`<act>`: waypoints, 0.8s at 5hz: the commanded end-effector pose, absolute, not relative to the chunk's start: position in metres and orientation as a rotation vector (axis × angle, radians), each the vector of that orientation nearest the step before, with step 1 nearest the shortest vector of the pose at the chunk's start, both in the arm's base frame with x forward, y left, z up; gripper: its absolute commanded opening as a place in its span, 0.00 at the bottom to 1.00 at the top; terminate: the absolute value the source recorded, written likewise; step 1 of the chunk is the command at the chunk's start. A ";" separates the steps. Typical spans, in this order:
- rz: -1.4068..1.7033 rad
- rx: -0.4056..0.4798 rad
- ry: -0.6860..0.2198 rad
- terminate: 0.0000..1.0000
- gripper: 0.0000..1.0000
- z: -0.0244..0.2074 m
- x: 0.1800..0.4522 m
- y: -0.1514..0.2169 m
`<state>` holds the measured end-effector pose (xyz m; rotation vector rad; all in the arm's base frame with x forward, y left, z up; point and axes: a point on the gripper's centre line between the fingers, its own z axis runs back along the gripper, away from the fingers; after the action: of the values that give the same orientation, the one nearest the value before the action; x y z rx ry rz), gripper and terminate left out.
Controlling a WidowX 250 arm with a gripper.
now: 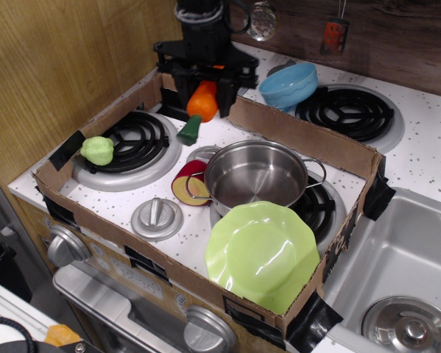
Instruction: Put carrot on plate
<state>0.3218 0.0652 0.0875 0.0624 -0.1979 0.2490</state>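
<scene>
My gripper (203, 90) is shut on the orange carrot (200, 107), held in the air above the back left of the cardboard tray. The carrot hangs tilted, its dark green stem end (190, 131) pointing down and to the left. The lime-green plate (263, 254) with a wavy rim lies at the front right of the tray, leaning on the tray's front wall, well in front and to the right of the gripper.
A steel pot (257, 176) stands between gripper and plate. A red-and-yellow round piece (187, 185) lies left of the pot. A pale green lumpy vegetable (97, 150) sits on the left burner. A blue bowl (288, 83) stands behind the cardboard tray (301, 136). A sink (404, 272) is at right.
</scene>
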 end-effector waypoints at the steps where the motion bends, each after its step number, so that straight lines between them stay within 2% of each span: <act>1: 0.427 0.102 -0.297 0.00 0.00 0.126 0.299 0.037; 4: 0.659 0.046 -0.307 0.00 0.00 0.111 0.259 -0.023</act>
<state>0.2481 -0.0233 0.0975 0.0642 -0.2580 0.6615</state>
